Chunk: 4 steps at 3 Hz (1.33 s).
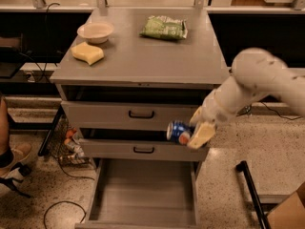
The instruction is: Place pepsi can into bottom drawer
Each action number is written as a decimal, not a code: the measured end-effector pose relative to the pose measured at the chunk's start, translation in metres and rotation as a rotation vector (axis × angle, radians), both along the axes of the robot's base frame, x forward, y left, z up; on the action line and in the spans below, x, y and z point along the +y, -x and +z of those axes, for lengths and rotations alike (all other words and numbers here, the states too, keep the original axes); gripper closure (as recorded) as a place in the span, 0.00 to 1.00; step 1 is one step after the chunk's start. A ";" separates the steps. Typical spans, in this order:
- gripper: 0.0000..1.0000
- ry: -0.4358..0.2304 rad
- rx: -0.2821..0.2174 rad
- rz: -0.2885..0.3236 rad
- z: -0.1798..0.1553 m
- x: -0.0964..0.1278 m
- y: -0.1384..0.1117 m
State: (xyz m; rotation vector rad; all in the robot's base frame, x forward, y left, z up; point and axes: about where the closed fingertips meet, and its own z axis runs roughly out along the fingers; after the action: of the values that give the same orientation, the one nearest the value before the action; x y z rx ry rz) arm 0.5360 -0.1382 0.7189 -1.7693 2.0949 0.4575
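Note:
The blue pepsi can [177, 131] lies sideways in my gripper [195, 131], held in the air in front of the middle drawer, above the right part of the bottom drawer. My gripper's pale fingers [202, 134] are shut on the can's right end. The arm comes in from the right. The bottom drawer [109, 194] is pulled out under the cabinet, a grey tray with a bare floor and low walls.
On the grey cabinet top [143, 61] lie a green chip bag [164, 28], a white bowl [95, 31] and a yellow sponge [87, 52]. Two shut drawers with black handles [141, 114] sit above. A black bar [252, 194] and a cardboard box [288, 213] are at the right.

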 end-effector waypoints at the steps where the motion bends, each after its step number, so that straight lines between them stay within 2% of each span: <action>1: 1.00 0.015 0.061 0.023 -0.030 0.005 0.024; 2: 1.00 0.012 0.067 0.018 -0.036 0.006 0.025; 3: 1.00 -0.015 0.130 -0.032 -0.095 0.020 0.034; 4: 1.00 -0.078 0.191 -0.084 -0.177 0.043 0.055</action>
State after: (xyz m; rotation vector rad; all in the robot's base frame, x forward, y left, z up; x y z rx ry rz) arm 0.4811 -0.0948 0.5419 -1.6437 2.2368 0.6997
